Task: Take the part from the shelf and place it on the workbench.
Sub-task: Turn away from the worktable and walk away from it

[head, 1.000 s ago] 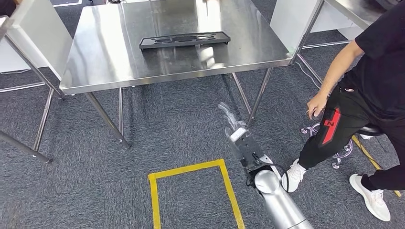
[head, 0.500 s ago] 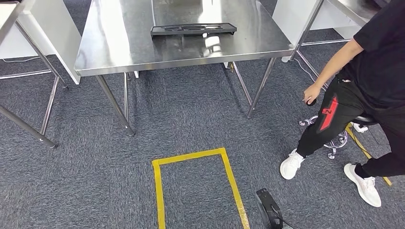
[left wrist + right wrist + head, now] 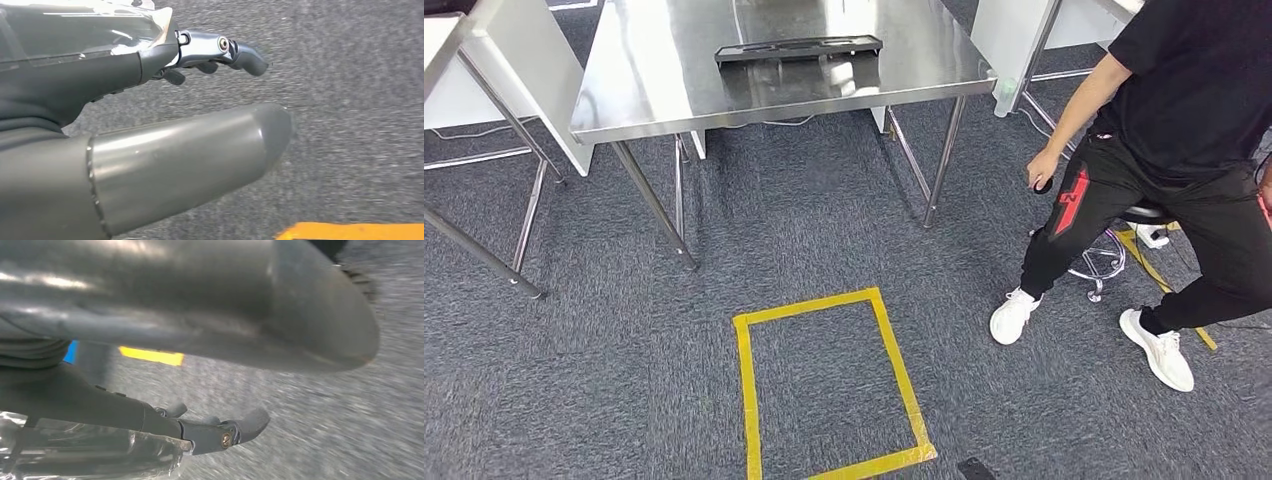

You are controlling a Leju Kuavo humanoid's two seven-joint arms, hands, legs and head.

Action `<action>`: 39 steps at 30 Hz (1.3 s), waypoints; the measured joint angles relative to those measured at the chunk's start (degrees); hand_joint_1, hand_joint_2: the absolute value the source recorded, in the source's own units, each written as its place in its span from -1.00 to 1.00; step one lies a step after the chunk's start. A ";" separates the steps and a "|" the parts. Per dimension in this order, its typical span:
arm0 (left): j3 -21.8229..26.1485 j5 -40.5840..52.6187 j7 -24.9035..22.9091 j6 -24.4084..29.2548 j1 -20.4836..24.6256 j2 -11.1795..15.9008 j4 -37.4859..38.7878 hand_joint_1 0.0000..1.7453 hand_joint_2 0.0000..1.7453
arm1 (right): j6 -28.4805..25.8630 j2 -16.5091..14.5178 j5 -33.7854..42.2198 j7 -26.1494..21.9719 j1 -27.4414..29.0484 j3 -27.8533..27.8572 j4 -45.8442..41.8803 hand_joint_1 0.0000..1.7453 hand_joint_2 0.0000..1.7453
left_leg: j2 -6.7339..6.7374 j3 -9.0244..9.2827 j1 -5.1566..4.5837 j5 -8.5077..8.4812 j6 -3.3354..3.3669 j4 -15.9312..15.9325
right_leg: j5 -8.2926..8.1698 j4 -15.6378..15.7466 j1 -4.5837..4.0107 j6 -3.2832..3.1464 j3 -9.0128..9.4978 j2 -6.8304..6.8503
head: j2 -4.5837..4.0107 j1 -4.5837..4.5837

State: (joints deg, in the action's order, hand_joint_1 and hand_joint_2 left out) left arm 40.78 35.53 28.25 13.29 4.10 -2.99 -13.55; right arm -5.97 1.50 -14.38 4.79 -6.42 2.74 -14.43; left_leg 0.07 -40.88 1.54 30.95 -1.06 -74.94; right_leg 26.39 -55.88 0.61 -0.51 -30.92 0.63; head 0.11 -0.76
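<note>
Head view: a long, flat black moulded plastic part [image 3: 799,48] is lying on the polished stainless-steel table [image 3: 654,85], toward its far middle, with nothing touching it. In front of the table, a rectangle of yellow tape [image 3: 749,400] is marking the grey carpeted floor [image 3: 574,380]. To the right, a person in a black T-shirt and black trousers with a red patch [image 3: 1194,150] is sitting on a stool with a chrome base [image 3: 1109,262], white trainers planted on the carpet, one hand hanging beside the thigh. A second steel frame is standing at the left edge.

Left wrist view: the left robot hand [image 3: 165,95] is hanging over the grey carpet, its thick grey thumb [image 3: 200,150] lying apart from the darker fingers [image 3: 240,52], which are reaching out loosely. Nothing is sitting between them. A strip of the yellow tape is showing at the picture's edge.

Right wrist view: the right robot hand [image 3: 200,385] is hovering over the same carpet, blurred, its thumb [image 3: 280,305] and dark fingers [image 3: 235,430] spread apart and holding nothing, with a short length of yellow tape beyond.
</note>
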 joint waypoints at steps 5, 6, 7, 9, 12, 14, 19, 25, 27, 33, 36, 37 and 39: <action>0.01 0.13 -0.03 -0.02 0.81 0.08 -0.04 -1.00 -1.00 | -0.02 -0.19 -0.62 0.22 0.15 -0.13 0.66 -1.00 -1.00 | -0.18 13.49 -0.32 0.36 1.02 15.28 | -2.28 -2.47 -0.25 1.44 -4.35 0.06 | 0.00 -0.06; 0.01 0.19 -0.04 -0.02 0.90 0.08 -0.05 -1.00 -1.00 | -0.06 -0.24 -0.79 0.20 0.16 -0.16 0.74 -1.00 -1.00 | -0.21 14.25 -0.58 0.97 1.42 16.93 | -2.82 -2.53 -0.25 1.86 -4.68 0.14 | 0.00 -0.09; 0.01 0.23 -0.04 -0.02 0.90 0.04 -0.03 -1.00 -1.00 | -0.13 -0.26 -0.93 0.15 0.23 -0.19 0.86 -1.00 -1.00 | -0.19 13.94 -0.74 0.75 1.92 17.38 | -3.46 -2.38 -0.34 2.34 -4.89 0.20 | 0.00 -0.13; 0.02 0.26 -0.04 -0.01 0.84 -0.16 0.01 -1.00 -1.00 | -0.37 -0.27 -1.28 -0.01 0.44 -0.22 1.12 -1.00 -1.00 | 0.12 12.68 -0.79 -0.77 3.13 17.80 | -2.54 -3.30 -0.19 2.53 -5.61 0.03 | 0.00 -0.11; 0.04 0.22 0.07 -0.01 0.83 -0.37 0.02 -1.00 -1.00 | -0.68 -0.15 -1.71 -0.35 0.62 -0.35 1.38 -1.00 -1.00 | 0.41 9.85 -0.59 -3.15 3.99 18.11 | 4.84 -11.20 0.16 1.61 -8.07 -0.32 | 0.00 -0.47; 0.04 0.29 0.28 -0.02 0.77 -0.53 0.03 -1.00 -1.00 | -0.77 0.03 -1.77 -0.59 0.66 -0.43 1.44 -1.00 -1.00 | 0.74 7.76 -0.51 -4.70 3.69 18.07 | 6.29 -17.62 0.48 2.59 -8.81 -0.34 | 0.00 -0.51; 0.04 0.52 0.57 -0.10 0.45 -0.74 0.02 -1.00 -1.00 | -0.98 0.19 -1.87 -1.10 0.50 -0.48 1.59 -1.00 -1.00 | 2.68 4.42 -0.30 -7.82 1.93 17.46 | 2.76 -7.76 1.27 5.44 2.48 1.83 | 0.00 -0.73; 0.09 0.64 0.65 -0.01 0.40 -0.61 0.12 -1.00 -1.00 | -1.07 0.15 -2.50 -0.84 0.59 -0.49 1.71 -1.00 -1.00 | 3.08 3.50 0.25 -6.13 0.13 14.69 | 5.52 -0.09 1.12 1.52 5.86 1.22 | 0.00 -0.34; 0.13 0.74 0.66 0.04 0.13 -0.62 0.17 -1.00 -1.00 | -1.07 0.14 -2.62 -0.68 0.77 -0.49 1.77 -1.00 -1.00 | 0.87 1.19 0.26 -0.88 0.14 8.13 | 4.66 -0.14 0.65 0.35 4.91 0.56 | 0.00 -0.28; 0.24 0.77 0.72 0.25 -0.23 -0.54 0.20 -1.00 -1.00 | -0.92 -0.02 -2.79 -0.68 1.22 -0.49 1.92 -1.00 -1.00 | -2.07 5.95 -0.49 -2.07 2.56 9.45 | 3.26 -0.34 -0.92 -0.14 3.53 -2.91 | 0.00 -0.30; 0.28 0.82 0.81 0.29 -0.48 -0.35 0.28 -1.00 -1.00 | -0.86 -0.33 -2.79 -0.65 1.03 -0.49 1.95 -1.00 -1.00 | -4.37 9.85 -0.93 -3.66 3.74 15.72 | 2.91 -0.44 -0.86 0.39 2.83 -4.67 | 0.00 -0.34; 0.28 0.85 0.84 0.31 -0.49 -0.35 0.31 -1.00 -1.00 | -0.85 -0.31 -2.78 -0.64 1.02 -0.49 1.96 -1.00 -1.00 | -3.74 10.04 -1.08 -3.74 3.70 16.26 | 2.75 -0.42 -0.81 0.66 2.63 -5.22 | 0.00 -0.31; 0.27 0.89 0.85 0.29 -0.19 -0.41 0.31 -1.00 -1.00 | -0.85 -0.32 -2.78 -0.64 1.07 -0.49 1.97 -1.00 -1.00 | -2.26 10.53 -0.99 -3.86 3.83 18.01 | 2.96 -1.09 -0.80 1.06 1.82 -4.77 | 0.00 -0.32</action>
State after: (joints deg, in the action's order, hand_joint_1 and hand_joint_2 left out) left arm 41.06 36.42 29.10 13.58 3.90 -3.40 -13.25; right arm -6.82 1.19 -17.16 4.15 -5.34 2.25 -12.46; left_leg -2.19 -30.34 0.55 27.09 2.77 -56.93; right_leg 29.35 -56.97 -0.19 0.55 -29.10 -4.14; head 0.11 -1.08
